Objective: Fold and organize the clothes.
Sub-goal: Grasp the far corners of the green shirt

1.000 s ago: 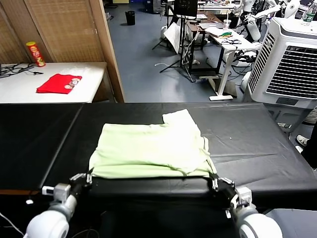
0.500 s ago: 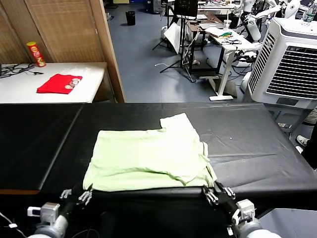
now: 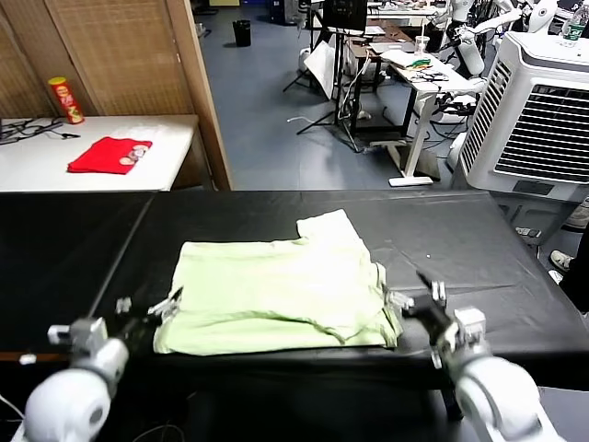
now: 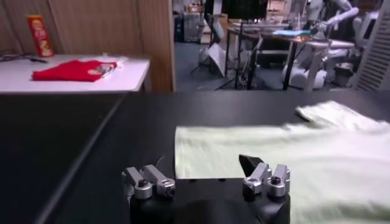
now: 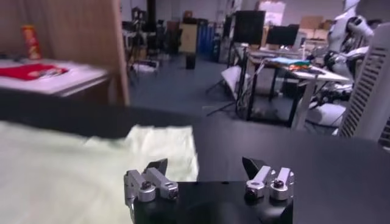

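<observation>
The clothes are one pale green shirt [image 3: 281, 295], folded into a flat rectangle on the black table [image 3: 460, 249], with one flap sticking out at its far side. My left gripper [image 3: 147, 306] hovers open just off the shirt's near left corner, nothing between its fingers. My right gripper [image 3: 419, 296] hovers open at the shirt's right edge, also empty. In the left wrist view the shirt [image 4: 286, 158] lies beyond the open left gripper [image 4: 204, 175]. In the right wrist view the shirt [image 5: 79, 173] spreads past one finger of the open right gripper [image 5: 204, 167].
A small red folded garment [image 3: 110, 155] and a red chips can [image 3: 65, 99] sit on a white side table at the back left. A wooden partition [image 3: 129, 55] stands behind. A large white air cooler [image 3: 543, 110] stands at the right. The table's front edge is close to both arms.
Both grippers opened and let go of the shirt's near edge, dipped below the table edge, then rose to either side of the shirt. The shirt settled flat, slightly nearer.
</observation>
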Robot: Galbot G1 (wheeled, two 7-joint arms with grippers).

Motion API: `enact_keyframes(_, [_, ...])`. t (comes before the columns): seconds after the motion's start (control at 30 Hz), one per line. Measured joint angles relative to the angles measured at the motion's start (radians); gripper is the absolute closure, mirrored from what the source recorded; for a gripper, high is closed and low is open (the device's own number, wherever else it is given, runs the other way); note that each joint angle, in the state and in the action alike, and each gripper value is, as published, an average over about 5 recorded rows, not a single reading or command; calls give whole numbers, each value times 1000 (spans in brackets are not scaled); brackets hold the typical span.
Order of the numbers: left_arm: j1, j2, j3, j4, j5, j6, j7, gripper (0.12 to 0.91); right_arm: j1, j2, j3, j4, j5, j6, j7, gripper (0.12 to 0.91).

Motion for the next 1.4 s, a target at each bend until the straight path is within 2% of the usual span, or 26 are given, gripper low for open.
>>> enact_keyframes(0.2, [-262,40,147,217,-94,23,-7,232,252,57,-123,-305,-34,27,-24,227])
enact_keyframes(0.43, [-485,21,284,456,-100,40,6,232,421,148,-192,-570,-28,39,-31,227])
enact_keyframes(0.63, [-558,4,335,576,-75,57,40,232,488,210,-192,-710,12,8,-36,227])
enact_keyframes(0.93, [-564,-3,349,611,-70,63,69,243,520,263,-175,-850,-16,18,-77,228])
enact_keyframes(1.0, [-563,-3,350,616,-65,59,76,283,521,265,-175,-862,-23,19,-82,234])
enact_keyframes(1.1, [-565,-4,350,625,-59,52,83,414,519,267,-175,-870,-28,21,-87,302])
enact_keyframes(1.27, [-569,-7,350,640,-50,42,91,682,516,271,-169,-884,-37,30,-99,562])
enact_keyframes(1.4, [-565,-6,350,642,-50,39,97,865,507,274,-164,-885,-39,45,-107,774])
